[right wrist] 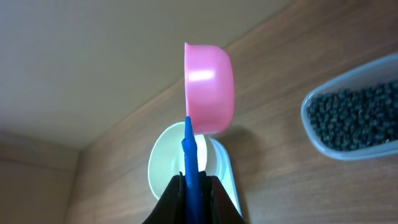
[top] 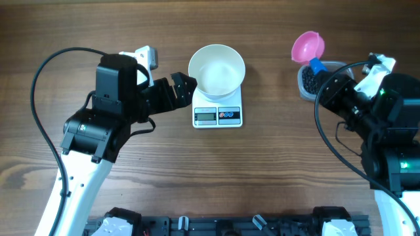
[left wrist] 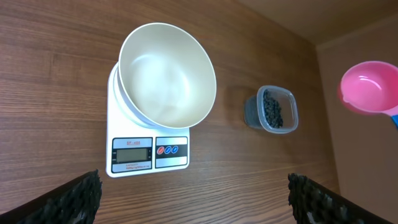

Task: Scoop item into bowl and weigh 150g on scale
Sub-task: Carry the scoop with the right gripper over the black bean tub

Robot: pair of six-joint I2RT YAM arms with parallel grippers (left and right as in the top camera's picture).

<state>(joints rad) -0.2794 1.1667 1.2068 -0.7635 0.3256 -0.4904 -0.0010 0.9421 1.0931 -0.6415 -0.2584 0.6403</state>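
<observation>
An empty white bowl point(top: 216, 69) point(left wrist: 166, 74) point(right wrist: 180, 165) stands on the white scale point(top: 217, 116) point(left wrist: 148, 152) at the table's middle. Small black beans point(top: 308, 79) point(left wrist: 272, 110) point(right wrist: 354, 118) lie in a clear plastic tub point(top: 303, 88) point(left wrist: 271, 126) to the right. My right gripper point(top: 326, 73) point(right wrist: 193, 186) is shut on the blue handle point(right wrist: 190, 162) of a pink scoop point(top: 308, 46) point(left wrist: 370, 87) point(right wrist: 209, 87), held above the tub's left side. My left gripper point(top: 185, 85) point(left wrist: 193, 196) is open just left of the scale, nothing between its fingers.
Black cables loop over the wood table point(top: 262, 170) on both sides beside the arms. A black rail point(top: 223, 226) runs along the front edge.
</observation>
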